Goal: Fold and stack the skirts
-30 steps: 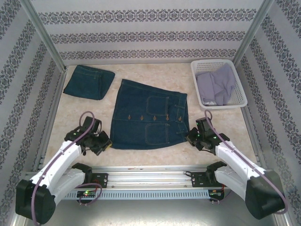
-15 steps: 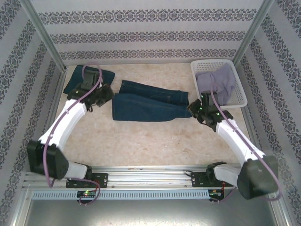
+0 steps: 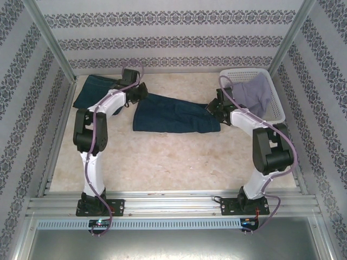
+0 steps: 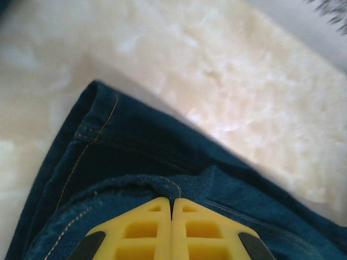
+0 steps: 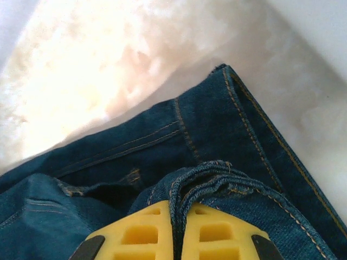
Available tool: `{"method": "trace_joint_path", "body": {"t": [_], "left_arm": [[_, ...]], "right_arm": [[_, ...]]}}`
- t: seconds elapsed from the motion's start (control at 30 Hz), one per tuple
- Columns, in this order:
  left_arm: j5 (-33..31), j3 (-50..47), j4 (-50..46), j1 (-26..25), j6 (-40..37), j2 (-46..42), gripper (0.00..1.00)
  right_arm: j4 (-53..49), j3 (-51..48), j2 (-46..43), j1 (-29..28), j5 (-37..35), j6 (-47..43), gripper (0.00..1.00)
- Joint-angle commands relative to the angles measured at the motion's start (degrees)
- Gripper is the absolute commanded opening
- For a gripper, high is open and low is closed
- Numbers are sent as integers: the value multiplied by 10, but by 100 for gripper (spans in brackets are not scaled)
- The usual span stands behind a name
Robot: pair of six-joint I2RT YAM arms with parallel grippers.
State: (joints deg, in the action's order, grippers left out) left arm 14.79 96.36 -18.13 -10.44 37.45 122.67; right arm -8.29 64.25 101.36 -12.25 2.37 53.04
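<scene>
You are in the fold of the skirt (image 3: pixel 174 116), which lies across the far middle of the table (image 3: pixel 162 162) as a long band, doubled over itself. Your left gripper (image 3: pixel 140 93) is clamped on its far left corner, the yellow fingers (image 4: pixel 142 234) pressed together on the hem. Your right gripper (image 3: pixel 214 107) is clamped on the right end, where the wrist view shows several layers of denim bunched between the fingers. From the shadow under the cloth I judge that both held ends hang a little above the table, so the step now is to lay them down well. Lower both hands at the same pace and hold the cloth lightly stretched between them, so that the upper layer comes flat and its edge meets the edge of the layer below. Set the ends on the table before you open the jaws, then lift straight up, otherwise the fingers can drag a corner along. The bunch on the right may spring open when released, so put it down flat. Take care for the neighbours: the folded skirt (image 3: pixel 93 89) lies just beside the left gripper at the far left, and the basket (image 3: pixel 244 72) with the grey skirt (image 3: pixel 252 95) stands near the right gripper. The band looks too long for the stack, so probably one more fold is needed.
</scene>
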Motion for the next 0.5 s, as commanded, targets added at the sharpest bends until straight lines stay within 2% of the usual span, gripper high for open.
{"method": "trace_joint_path", "body": {"t": [0.0, 0.1, 0.27, 0.37, 0.47], "left_arm": [[14, -23, 12, -3, -10, 19, 0], [1, -110, 25, -1, 0, -11, 0], [-31, -329, 64, 15, 25, -170, 0], [-50, -430, 45, 22, 33, -270, 0], [-89, -475, -15, 23, 32, -367, 0]], "right_arm": [[-2, 13, 28, -17, -20, -18, 0], [-3, -9, 30, -25, 8, -13, 0], [-20, -101, -45, -47, 25, -7, 0], [-39, -162, -106, -59, 30, 6, 0], [-67, -197, -165, -68, 28, 15, 0]]}}
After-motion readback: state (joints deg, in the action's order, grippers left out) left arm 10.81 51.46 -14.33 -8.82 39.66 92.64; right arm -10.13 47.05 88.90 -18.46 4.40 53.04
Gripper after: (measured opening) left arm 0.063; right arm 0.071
